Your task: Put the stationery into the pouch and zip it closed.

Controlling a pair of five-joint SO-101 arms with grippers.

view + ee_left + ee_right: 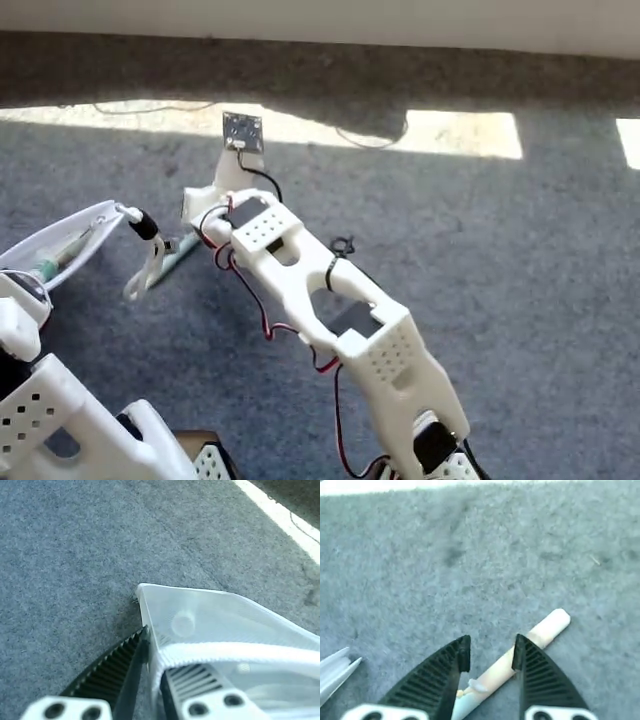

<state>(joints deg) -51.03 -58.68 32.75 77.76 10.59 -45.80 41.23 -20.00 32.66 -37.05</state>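
Left gripper (154, 652) is clamped on the pouch (210, 615) rim, apparently to steady it. Right gripper (491, 647) stands parted astride the pen (547, 627) on the carpet (470, 555), positioned for pickup.

You're looking at a grey carpet-like mat (500, 260) underneath everything. Along its far side you see a bright strip of sunlight (460, 133), with a thin dark cable (362, 145) lying across it.

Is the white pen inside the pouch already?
No, the white pen lies on the grey carpet under the open right tool.
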